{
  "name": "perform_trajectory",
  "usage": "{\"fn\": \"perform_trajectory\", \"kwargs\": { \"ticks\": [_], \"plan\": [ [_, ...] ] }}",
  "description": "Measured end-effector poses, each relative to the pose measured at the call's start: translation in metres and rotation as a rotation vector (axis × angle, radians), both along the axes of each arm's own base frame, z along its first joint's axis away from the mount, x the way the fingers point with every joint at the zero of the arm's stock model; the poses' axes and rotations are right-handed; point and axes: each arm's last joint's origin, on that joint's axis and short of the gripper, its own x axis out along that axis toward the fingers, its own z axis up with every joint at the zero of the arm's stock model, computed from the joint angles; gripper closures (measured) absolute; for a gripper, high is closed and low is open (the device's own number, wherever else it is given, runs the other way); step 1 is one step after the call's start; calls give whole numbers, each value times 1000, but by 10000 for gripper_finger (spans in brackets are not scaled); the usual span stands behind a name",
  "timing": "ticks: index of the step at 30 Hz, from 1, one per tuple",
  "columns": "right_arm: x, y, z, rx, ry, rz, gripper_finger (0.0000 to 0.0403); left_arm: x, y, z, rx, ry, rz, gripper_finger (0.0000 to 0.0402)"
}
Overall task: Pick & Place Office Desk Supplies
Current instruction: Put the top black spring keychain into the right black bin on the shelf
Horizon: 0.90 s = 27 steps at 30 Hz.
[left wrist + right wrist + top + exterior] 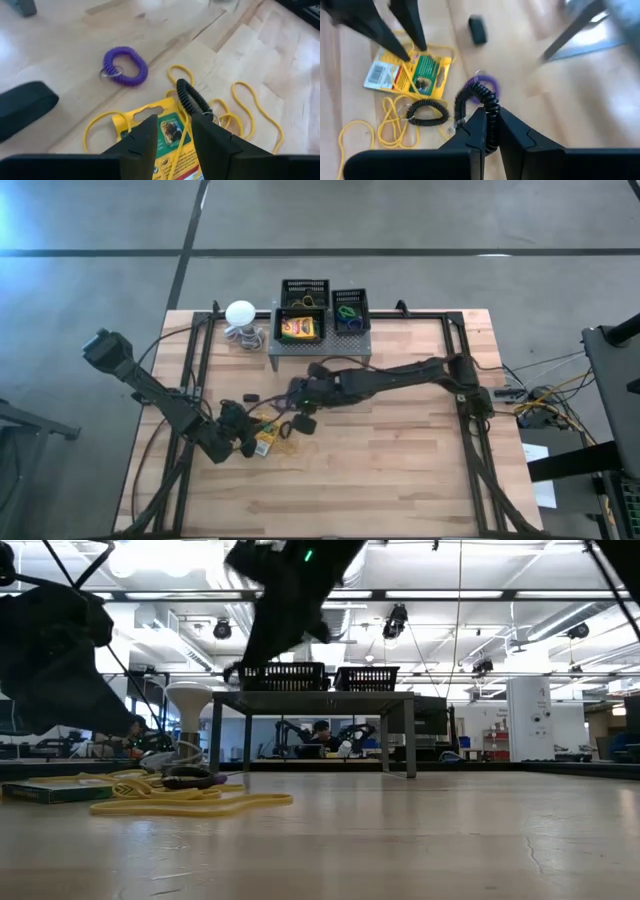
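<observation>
My right gripper (490, 131) hangs above the table's middle (300, 402), shut on a black coiled ring (479, 95). On the wood below lie a purple coiled ring (487, 81), a second black coiled ring (427, 111), a yellow-and-green flat box (409, 74) and loose yellow rubber bands (390, 125). My left gripper (172, 122) stands open over the box's tab end (262, 442), with one rubber band running between its fingers. I cannot tell whether its tips touch the box. My right gripper pinches the black coiled ring between its two fingers at one stretch of the coil (491, 120). The fingers slant down from the table's right side. The rest of the ring arches out past the fingertips, clear of the table.
At the far edge a grey perforated stand (320, 348) carries black mesh trays (350, 302), one holding a yellow box (297, 328). A white lamp-like thing with a coiled cord (240, 315) sits to its left. A small black block (477, 29) lies on the wood. The near right of the table is bare wood.
</observation>
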Motion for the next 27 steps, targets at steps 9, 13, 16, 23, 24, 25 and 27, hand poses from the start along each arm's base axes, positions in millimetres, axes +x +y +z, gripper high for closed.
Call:
{"fn": "perform_trajectory", "kwargs": {
  "ticks": [9, 13, 16, 23, 24, 25, 27],
  "plan": [
    [-43, -42, 88, -215, -175, -116, 374, 1, -1, 1, 47, 1, -35, 277],
    [-63, -85, 109, -262, -175, -205, 374, 1, -1, 1, 53, -5, -32, 277],
    [-79, -121, 111, -263, -118, -304, 374, 1, 0, 1, 54, -4, -32, 277],
    [-109, -194, 89, -193, 29, -521, 374, 1, 0, 1, 54, -5, -32, 277],
    [-111, -200, 87, -177, 32, -528, 374, 1, 0, 1, 54, -5, -32, 277],
    [-113, -207, 85, -158, 35, -533, 374, 1, 0, 1, 54, -6, -31, 277],
    [-117, -216, 82, -113, 35, -530, 374, 1, 0, 1, 56, -7, -30, 277]
  ]
}}
